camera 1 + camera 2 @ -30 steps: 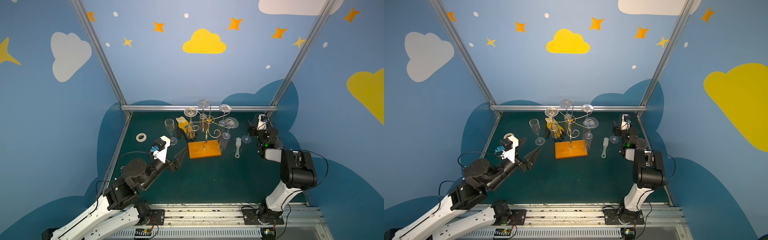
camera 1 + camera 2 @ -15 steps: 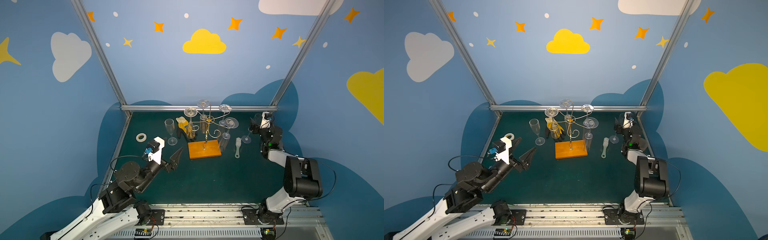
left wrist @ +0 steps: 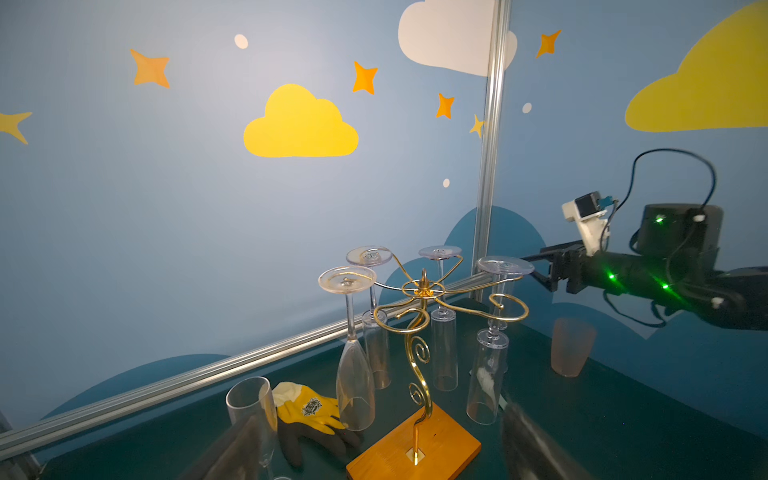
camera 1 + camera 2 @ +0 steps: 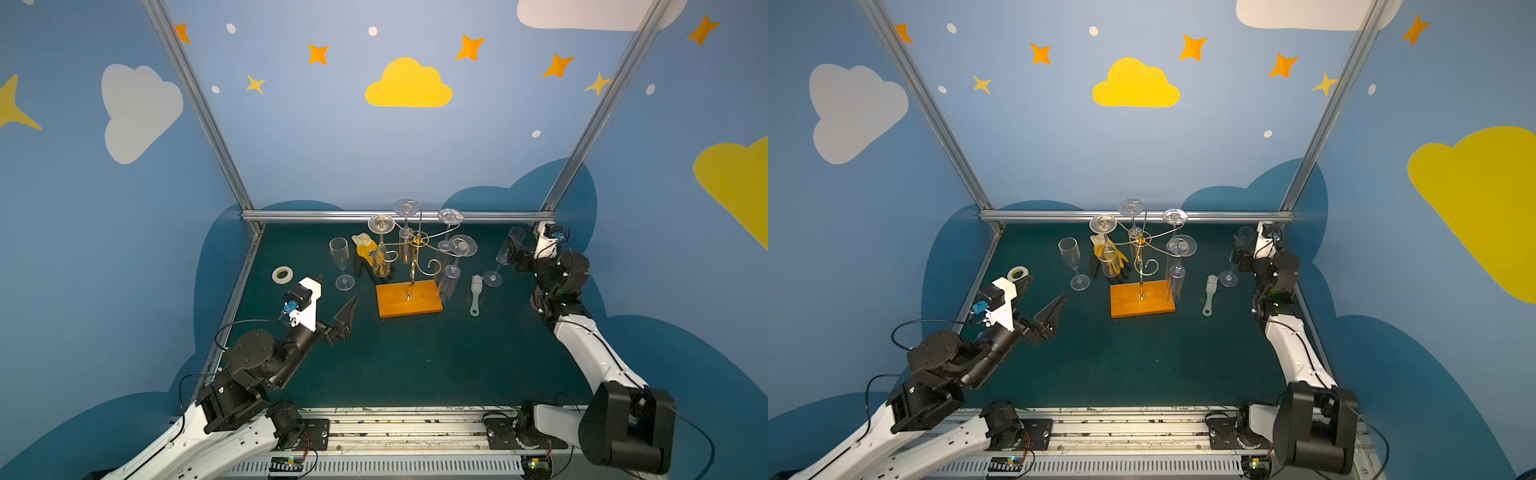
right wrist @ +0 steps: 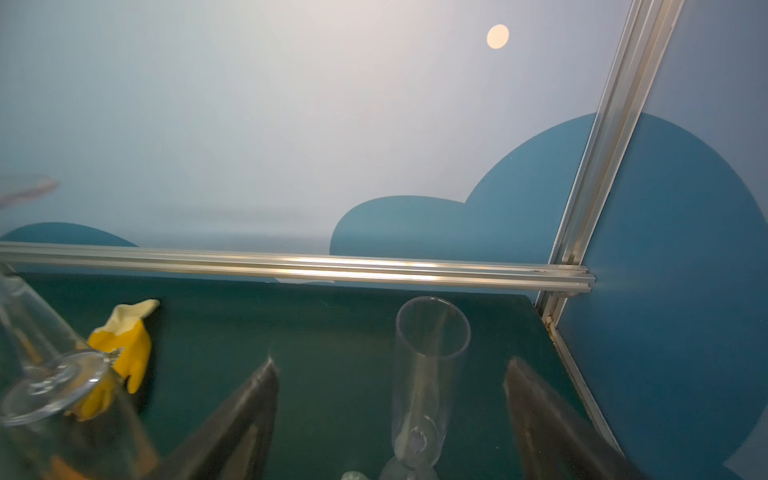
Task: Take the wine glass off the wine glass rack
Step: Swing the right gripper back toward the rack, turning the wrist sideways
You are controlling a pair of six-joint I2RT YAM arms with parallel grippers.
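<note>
The wine glass rack (image 4: 409,303) (image 4: 1142,300) (image 3: 415,455), gold wire on an orange wooden base, stands mid-table. Several clear wine glasses (image 4: 462,245) (image 3: 353,386) hang upside down from its arms. My left gripper (image 4: 337,287) (image 4: 1044,289) (image 3: 380,415) is open and empty, in front of the rack and to its left. My right gripper (image 4: 513,249) (image 5: 391,365) is open at the back right. An upright flute (image 4: 505,253) (image 5: 428,365) stands on the table between its fingers (image 5: 249,399), touching neither.
A second upright flute (image 4: 340,257) stands left of the rack. A yellow and black glove (image 4: 365,249) lies behind it. A tape roll (image 4: 282,274) lies at the left and a brush (image 4: 476,291) right of the base. Aluminium rails (image 4: 324,215) edge the table.
My left arm has drawn back a little toward the near left and its jaws have spread wider. The right arm's elbow has swung toward the front while its gripper stayed by the upright flute.
</note>
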